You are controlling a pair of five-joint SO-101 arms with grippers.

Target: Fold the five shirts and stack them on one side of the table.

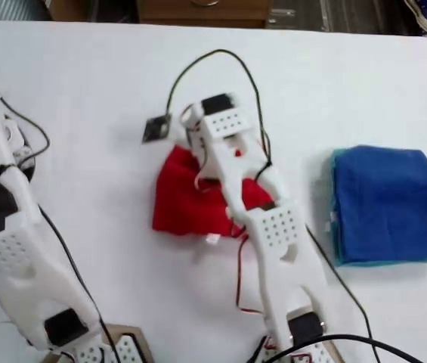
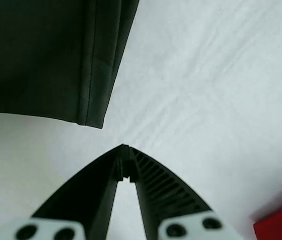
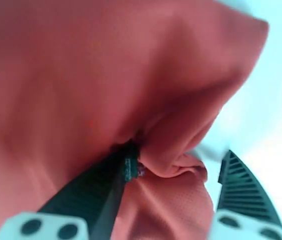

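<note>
White counter, faint creases in its surface. Red shirt lies crumpled approx. mid-counter. Right side: folded blue shirt sits on a teal shirt, whose edges show at left & near sides. Small dark square piece is part of the right arm's wrist. Dark garment lies flat, hem straight.

So the left white plastic arm stretches from its base up the left side of the high view, bent a bit at the elbow. The left gripper has its black ribbed fingers pinched together, tips touching. The right white plastic arm reaches out from its base and leans left, wrist dipped. The right gripper has its fingers spread well apart.
</note>
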